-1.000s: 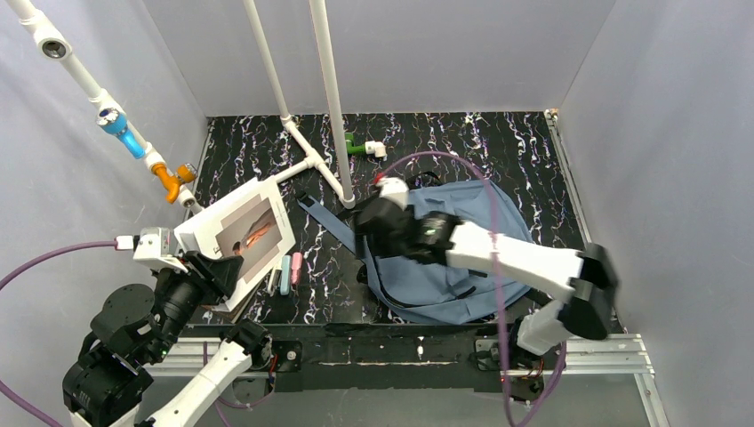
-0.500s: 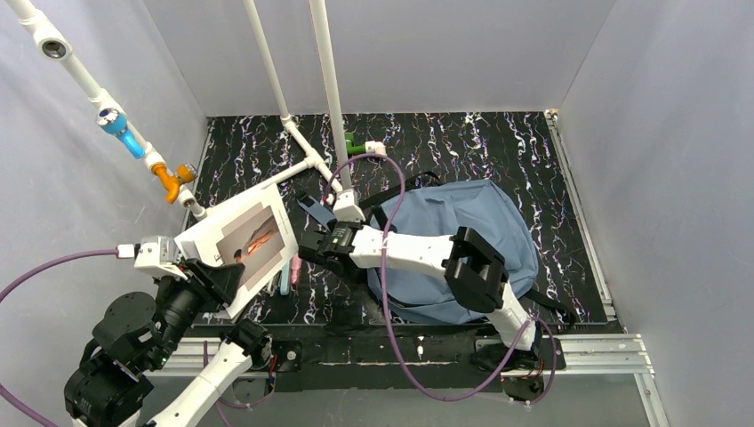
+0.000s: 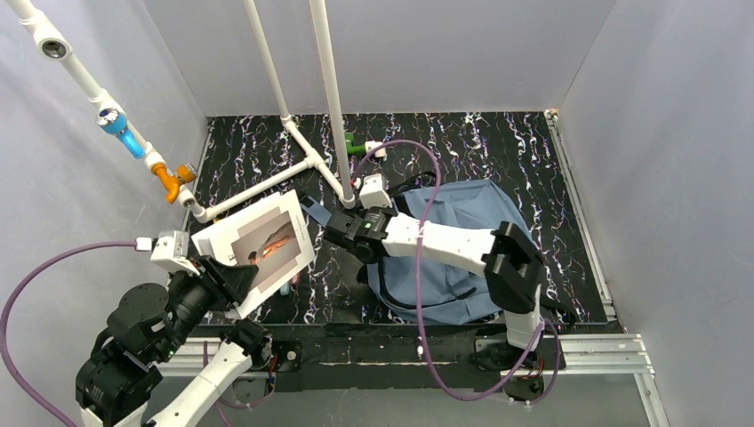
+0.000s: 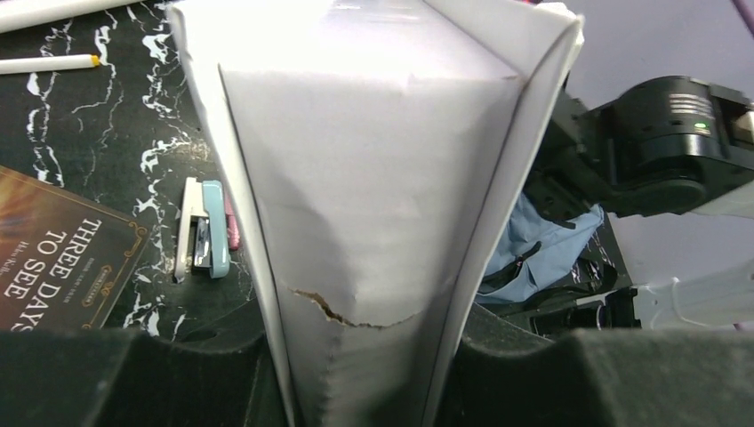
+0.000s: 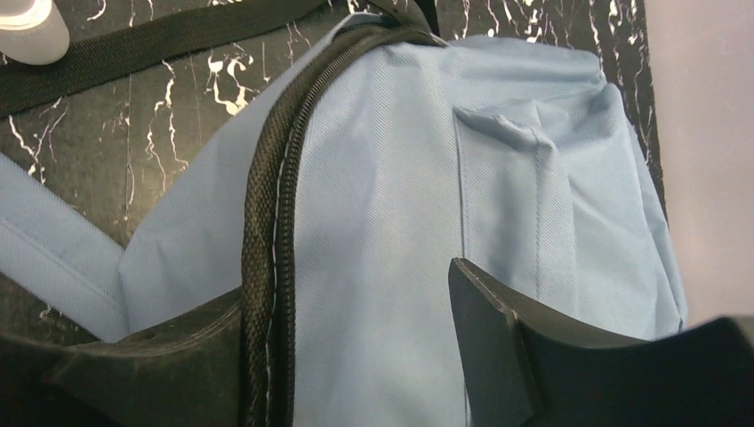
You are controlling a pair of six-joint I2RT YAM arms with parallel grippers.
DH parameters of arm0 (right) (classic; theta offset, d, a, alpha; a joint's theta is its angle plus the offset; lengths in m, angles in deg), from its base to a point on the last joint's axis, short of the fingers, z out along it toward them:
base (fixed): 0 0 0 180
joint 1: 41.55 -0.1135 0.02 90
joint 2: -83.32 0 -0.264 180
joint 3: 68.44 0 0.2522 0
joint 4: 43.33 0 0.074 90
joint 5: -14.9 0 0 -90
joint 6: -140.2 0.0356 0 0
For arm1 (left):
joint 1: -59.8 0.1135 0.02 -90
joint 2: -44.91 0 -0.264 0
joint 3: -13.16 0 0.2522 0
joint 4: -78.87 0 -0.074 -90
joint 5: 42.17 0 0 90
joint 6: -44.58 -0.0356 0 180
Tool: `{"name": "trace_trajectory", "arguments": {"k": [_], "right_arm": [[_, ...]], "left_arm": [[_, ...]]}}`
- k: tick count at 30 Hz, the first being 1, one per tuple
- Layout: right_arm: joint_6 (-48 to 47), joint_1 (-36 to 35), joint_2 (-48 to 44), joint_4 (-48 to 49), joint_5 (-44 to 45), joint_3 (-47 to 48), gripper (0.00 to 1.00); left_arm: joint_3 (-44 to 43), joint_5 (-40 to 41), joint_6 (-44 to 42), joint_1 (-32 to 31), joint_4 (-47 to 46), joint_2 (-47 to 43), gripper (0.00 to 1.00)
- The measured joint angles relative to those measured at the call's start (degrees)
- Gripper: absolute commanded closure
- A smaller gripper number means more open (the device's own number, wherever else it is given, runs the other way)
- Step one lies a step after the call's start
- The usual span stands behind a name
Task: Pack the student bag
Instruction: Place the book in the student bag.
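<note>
Right gripper (image 5: 356, 298) returns over the slate-blue fabric student bag (image 3: 462, 213), jaws apart but narrowing astride its black zip (image 5: 267, 222). Left gripper (image 3: 233, 280), clamping a white photo-cover book (image 3: 267, 240), edges closer, apparently for loading.

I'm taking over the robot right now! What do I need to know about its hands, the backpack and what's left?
Left gripper: shut on the white book, held up off the table.
Right gripper: open, with its fingers on either side of the zip at the top of the student bag.
The bag lies flat, right of centre, and its zip looks closed.
Done: white book picked up; nothing seen packed.
Left: open the bag, put the book in, then probably the stapler and brown book on the left.
</note>
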Motion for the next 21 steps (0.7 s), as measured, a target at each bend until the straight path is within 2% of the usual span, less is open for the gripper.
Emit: {"name": "trace_trajectory", "arguments": {"k": [5, 7, 10, 12, 14, 15, 18, 21], "right_arm": [[-5.0, 0.0, -9.6, 5.4, -4.7, -7.6, 0.3], [-6.9, 0.1, -13.8, 9.4, -7.2, -12.0, 0.34], [-9.8, 0.2, -18.4, 16.4, -11.5, -19.8, 0.53], [-11.6, 0.5, -18.7, 20.6, -14.4, -23.6, 0.71], [-12.9, 0.8, -17.8, 23.2, -16.6, -25.6, 0.94], [-13.7, 0.8, -17.3, 23.8, -17.3, -25.9, 0.99], [-15.7, 0.9, -17.6, 23.5, -17.7, -25.7, 0.99], [-19.6, 1.8, -21.7, 20.9, -19.8, -24.9, 0.99]], "left_arm": [[2.3, -2.3, 1.1, 0.0, -1.8, 0.7, 0.74], [3.5, -3.6, 1.5, 0.0, -2.6, 1.6, 0.74], [5.0, -6.1, 2.1, 0.0, -4.1, 3.6, 0.74], [6.1, -8.5, 3.0, 0.0, -5.3, 5.0, 0.74], [7.7, -11.3, 4.2, 0.0, -7.0, 6.2, 0.74], [8.7, -12.9, 5.0, 0.0, -7.9, 6.7, 0.74], [13.0, -17.8, 8.0, 0.0, -11.1, 8.2, 0.74], [18.1, -22.9, 12.1, 0.0, -15.7, 9.1, 0.74]]}}
